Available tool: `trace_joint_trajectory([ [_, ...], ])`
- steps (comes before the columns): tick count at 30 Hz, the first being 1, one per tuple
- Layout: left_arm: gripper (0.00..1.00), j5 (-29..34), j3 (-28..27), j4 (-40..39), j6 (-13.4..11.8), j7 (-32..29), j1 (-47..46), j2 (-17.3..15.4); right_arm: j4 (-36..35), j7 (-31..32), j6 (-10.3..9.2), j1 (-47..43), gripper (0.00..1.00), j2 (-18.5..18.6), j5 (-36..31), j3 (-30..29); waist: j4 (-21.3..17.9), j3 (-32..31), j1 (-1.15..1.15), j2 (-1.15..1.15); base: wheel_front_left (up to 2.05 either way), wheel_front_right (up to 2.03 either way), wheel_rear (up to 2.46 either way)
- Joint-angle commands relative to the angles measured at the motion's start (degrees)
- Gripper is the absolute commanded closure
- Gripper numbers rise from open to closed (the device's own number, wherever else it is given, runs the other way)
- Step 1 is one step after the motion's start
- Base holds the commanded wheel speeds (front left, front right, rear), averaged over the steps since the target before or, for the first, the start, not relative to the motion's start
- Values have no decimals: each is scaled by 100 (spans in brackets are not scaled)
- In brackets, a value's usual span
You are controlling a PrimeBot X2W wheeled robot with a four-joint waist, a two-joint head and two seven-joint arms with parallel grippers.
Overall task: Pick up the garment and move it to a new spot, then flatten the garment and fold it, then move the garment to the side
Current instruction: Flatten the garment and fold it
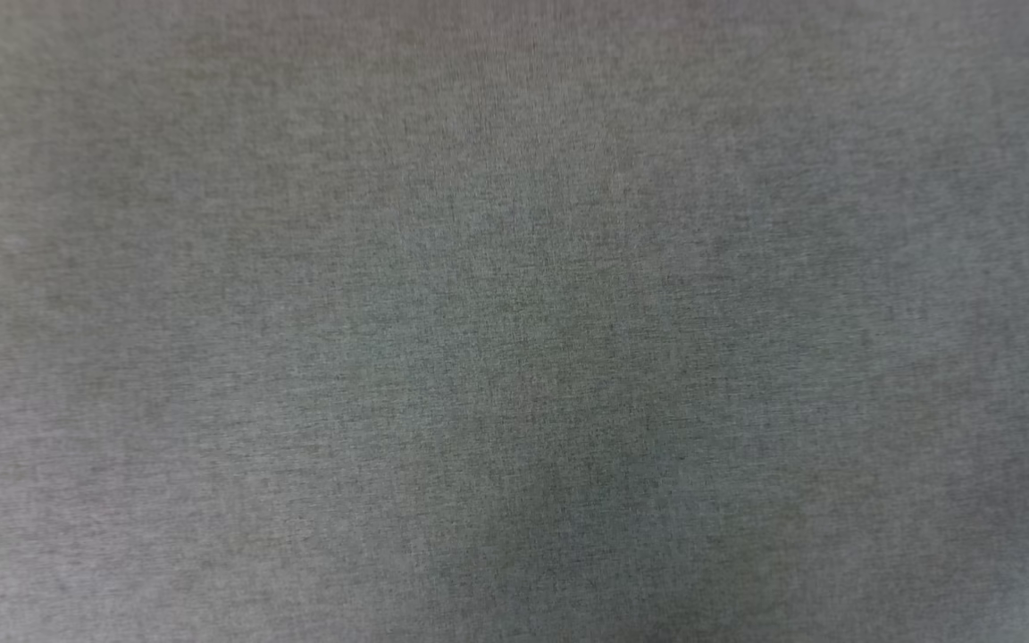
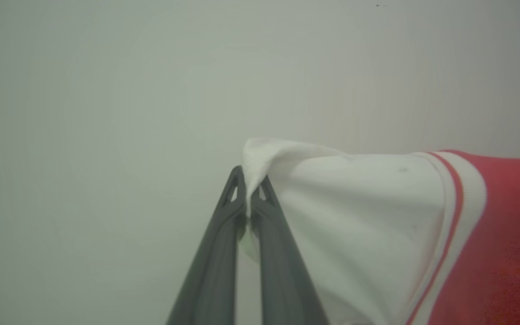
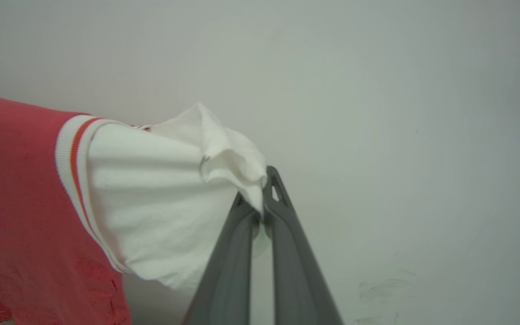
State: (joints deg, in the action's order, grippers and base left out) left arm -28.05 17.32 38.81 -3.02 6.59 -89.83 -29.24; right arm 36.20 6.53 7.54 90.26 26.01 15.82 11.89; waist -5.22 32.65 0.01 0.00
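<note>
one garment (image 2: 368, 225), one left hand (image 2: 250, 180) and one right hand (image 3: 260, 194).

You have soft, matt cloth in the garment (image 2: 377, 225): its white sleeve looks smooth and lightly creased, its red body a touch coarser. The left end effector (image 2: 247, 192) and right end effector (image 3: 262, 198) look like smooth, matt dark grey plastic. In the head view you face grey cloth (image 1: 514, 321), finely woven and matt.
</note>
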Motion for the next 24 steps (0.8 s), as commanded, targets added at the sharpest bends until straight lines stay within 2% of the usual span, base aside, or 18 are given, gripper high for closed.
trace_joint_trajectory([
  [1, 100, -44, -34, 35, 28, 62, 13, 3, 70, -65, -10, 51, 100, 11, 89, 104, -8, 185, -1, 0, 0, 0, 0],
  [8, 100, -225, -24, 268, 142, 208, 234, 170, 392, -225, -10, -4, 100, -38, 375, 512, 46, 496, -1, 0, 0, 0, 0],
  [12, 100, -311, 14, 454, 281, 329, 502, 266, 629, -368, -9, -206, 100, -55, 571, 726, 82, 475, -1, 0, 0, 0, 0],
  [20, 100, -589, -59, 351, 533, 665, 1642, 310, 560, -541, -9, -1247, 100, 126, 1203, 1192, 185, -20, -1, 0, 0, 0, 0],
  [24, 100, -765, -192, -19, 489, 764, 2734, 235, 276, -511, -9, -2172, 100, 242, 1462, 1341, 207, -513, -1, 0, 0, 0, 0],
])
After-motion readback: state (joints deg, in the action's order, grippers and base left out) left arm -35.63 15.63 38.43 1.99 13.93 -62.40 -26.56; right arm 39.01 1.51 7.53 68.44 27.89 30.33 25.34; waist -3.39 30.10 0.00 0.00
